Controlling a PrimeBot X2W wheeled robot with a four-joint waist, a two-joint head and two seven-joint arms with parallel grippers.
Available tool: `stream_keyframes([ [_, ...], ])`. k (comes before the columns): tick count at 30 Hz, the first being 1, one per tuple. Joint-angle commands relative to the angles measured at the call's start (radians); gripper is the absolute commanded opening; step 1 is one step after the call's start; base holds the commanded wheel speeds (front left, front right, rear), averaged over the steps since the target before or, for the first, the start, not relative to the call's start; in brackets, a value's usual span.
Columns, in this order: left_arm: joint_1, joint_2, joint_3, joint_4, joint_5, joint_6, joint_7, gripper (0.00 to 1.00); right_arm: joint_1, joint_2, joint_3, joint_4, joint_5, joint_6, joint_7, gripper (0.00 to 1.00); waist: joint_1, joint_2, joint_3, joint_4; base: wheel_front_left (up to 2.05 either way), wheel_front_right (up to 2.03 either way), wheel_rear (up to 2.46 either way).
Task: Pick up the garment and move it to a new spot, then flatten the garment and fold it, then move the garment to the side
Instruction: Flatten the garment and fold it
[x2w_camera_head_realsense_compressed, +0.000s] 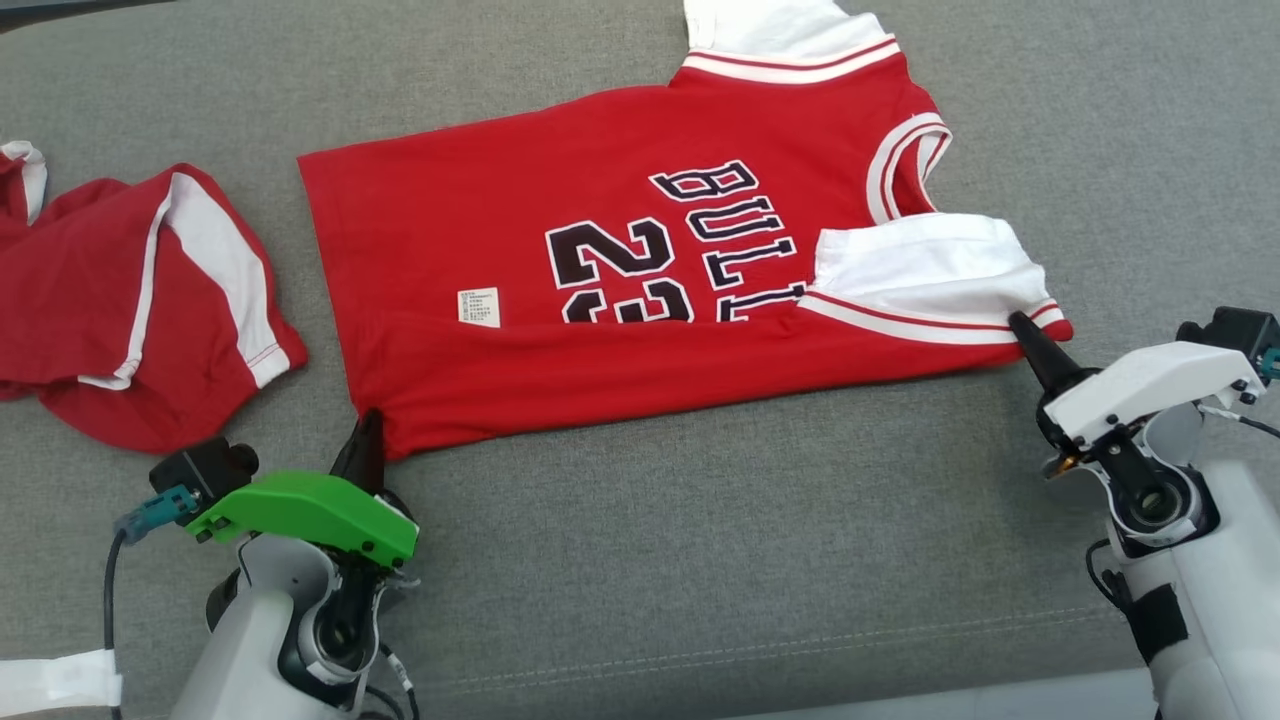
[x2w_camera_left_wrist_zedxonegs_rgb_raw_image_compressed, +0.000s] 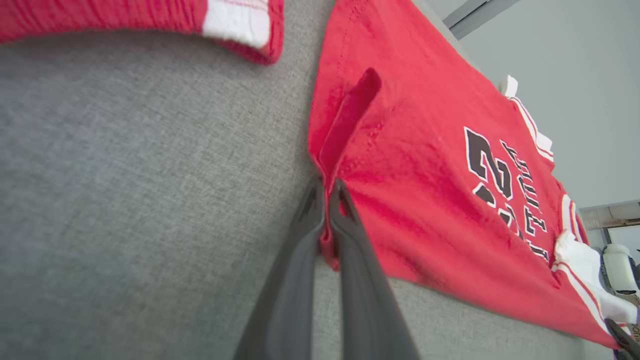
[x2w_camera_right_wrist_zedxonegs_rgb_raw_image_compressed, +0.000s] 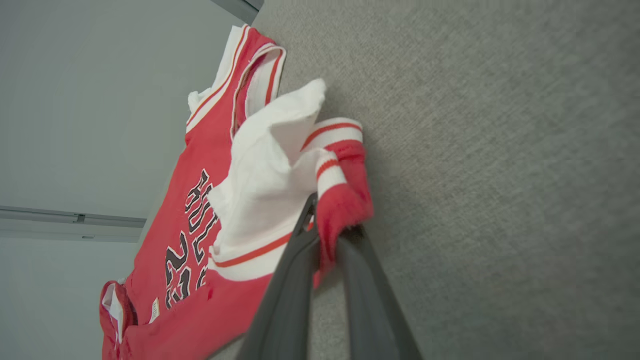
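The red jersey (x2w_camera_head_realsense_compressed: 620, 270) is lying spread out in the middle of the grey cushion (x2w_camera_head_realsense_compressed: 700, 560), its collar end pointing toward the robot's right and its hem toward the left, so the pick-up and flattening part of the job appears to be done. Folding is looking under way: the near long edge is lying turned up over the front, hiding the lower half of the printed number and lettering, and the near white sleeve (x2w_camera_head_realsense_compressed: 920, 265) is sitting tucked in on top of the chest. The left claw (x2w_camera_head_realsense_compressed: 368, 430) is clenching the near hem corner, its two dark fingers (x2w_camera_left_wrist_zedxonegs_rgb_raw_image_compressed: 305, 235) pressing together on a pinch of red cloth in the left wrist view. The right claw (x2w_camera_head_realsense_compressed: 1025, 335) is grasping the near shoulder corner, with the red and white striped trim bunching between its fingers (x2w_camera_right_wrist_zedxonegs_rgb_raw_image_compressed: 295, 270) in the right wrist view. With both near corners gripped, the robot seems to be getting ready to let go of this edge. More folding and the move to the side are remaining. A second red and white garment (x2w_camera_head_realsense_compressed: 130, 300) is lying crumpled to the left, apart from the jersey.
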Motion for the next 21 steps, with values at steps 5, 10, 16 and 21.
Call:
stream_keyframes([
  [5,0.089,0.083,-0.014,-0.140,0.034,0.033,0.047,0.00,0.092,-0.042,-0.015,-0.096,0.026,-0.001,0.046,0.00,0.0000,0.0000,-0.018,-0.001,0.00,0.00,0.00],
  [10,0.199,0.134,-0.025,-0.300,0.038,0.076,0.096,0.00,0.214,-0.054,-0.034,-0.217,0.016,-0.001,0.085,0.00,0.0000,0.0000,-0.032,-0.007,0.00,0.00,0.00],
  [16,0.310,0.141,-0.032,-0.419,0.021,0.125,0.127,0.00,0.332,-0.018,-0.084,-0.298,-0.010,-0.001,0.119,0.00,0.0000,0.0000,-0.036,-0.016,0.00,0.00,0.00],
  [21,0.322,0.125,-0.047,-0.398,0.029,0.140,0.125,0.00,0.332,0.022,-0.109,-0.274,-0.053,-0.001,0.125,0.00,0.0000,0.0000,-0.039,-0.024,0.00,0.00,0.00],
])
